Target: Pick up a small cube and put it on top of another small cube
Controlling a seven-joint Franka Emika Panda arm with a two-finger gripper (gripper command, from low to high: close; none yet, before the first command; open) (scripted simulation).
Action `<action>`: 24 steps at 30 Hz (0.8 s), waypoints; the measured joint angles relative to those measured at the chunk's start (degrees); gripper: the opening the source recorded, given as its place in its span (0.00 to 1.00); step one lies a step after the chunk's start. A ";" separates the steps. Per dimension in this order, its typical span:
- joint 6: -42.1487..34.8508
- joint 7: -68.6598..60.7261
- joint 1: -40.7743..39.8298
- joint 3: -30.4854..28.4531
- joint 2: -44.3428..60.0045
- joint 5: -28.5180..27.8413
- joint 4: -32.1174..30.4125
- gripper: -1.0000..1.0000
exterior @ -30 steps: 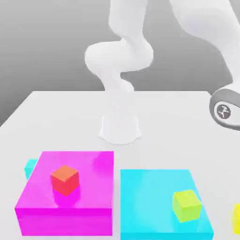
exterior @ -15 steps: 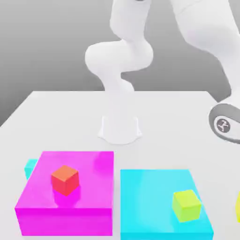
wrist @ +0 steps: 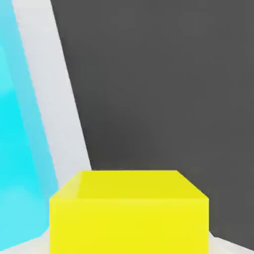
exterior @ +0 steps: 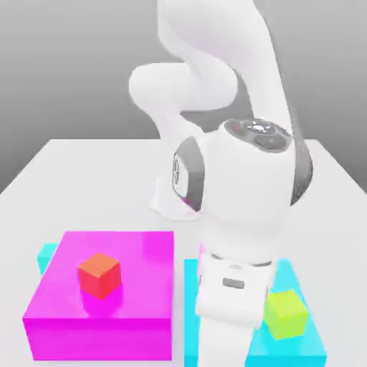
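On the exterior view's left I see a small cyan cube (exterior: 46, 256) peeking out behind a big magenta block (exterior: 100, 301) w/ a red cube (exterior: 99, 274) on top. Center-right, the white arm (exterior: 244, 193) hangs over a flat cyan block (exterior: 294, 344); a lime cube (exterior: 287, 314) sits on that block. In the hand view, a yellow cube (wrist: 129, 213) sits right at the camera, next to the cyan block's wall. Pincer isn't fully closed; I can't tell if it's gripping the yellow cube.
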 joint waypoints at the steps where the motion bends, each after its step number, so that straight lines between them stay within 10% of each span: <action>1: 0.14 -2.45 -1.78 -0.92 -0.92 -0.16 -0.95 0.00; 16: 0.14 -41.61 -26.81 -17.56 -22.48 6.70 -26.81 0.00; 24: 2.70 -54.86 -27.60 -19.21 -18.44 21.81 -29.35 0.00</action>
